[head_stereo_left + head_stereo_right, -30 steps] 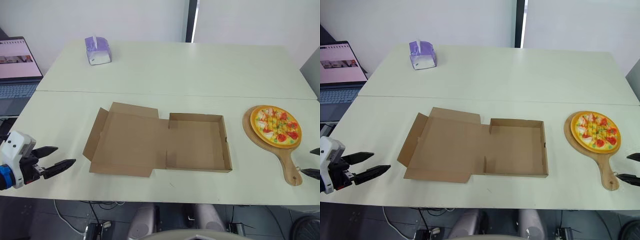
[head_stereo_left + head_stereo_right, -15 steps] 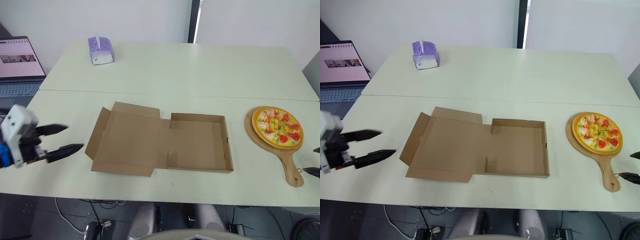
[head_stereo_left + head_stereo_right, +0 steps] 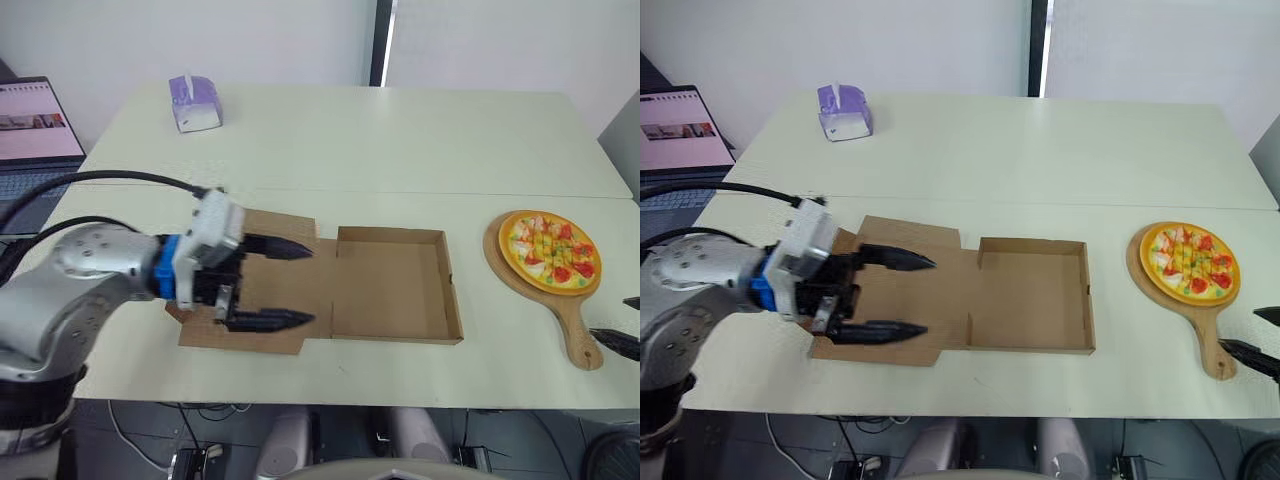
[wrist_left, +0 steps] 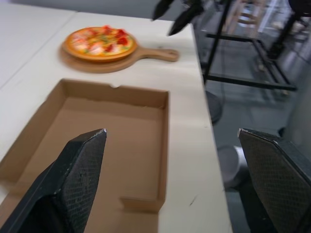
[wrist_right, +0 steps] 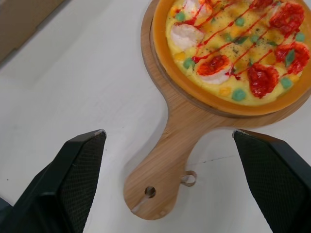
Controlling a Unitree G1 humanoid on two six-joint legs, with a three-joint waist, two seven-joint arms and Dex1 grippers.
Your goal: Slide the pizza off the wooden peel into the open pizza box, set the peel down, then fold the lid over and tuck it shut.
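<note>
Currently the peel [image 3: 574,318] lies at the right of the head frame, on the table [image 3: 400,150]. Its long axis is near-vertical in frame: round end up, handle down and slightly right, toward the near edge. Pizza [image 3: 551,250] sits whole on the round end. Box [image 3: 392,290] is centre frame with its long axis left-right, tray empty, lid [image 3: 266,286] lying flat to the tray's left. Left gripper [image 3: 312,284] is over the lid, fingers spread wide and pointing right at the tray, gripping nothing; it hides the lid's left part. Right gripper [image 5: 168,132] is cut off by the right frame edge, fingertips only. Its wrist view shows the fingers wide apart either side of the handle end, nothing held. Contact with handle: none. Tissue box [image 3: 195,102] is upper left; laptop [image 3: 35,120] is cut off at the left edge.
</note>
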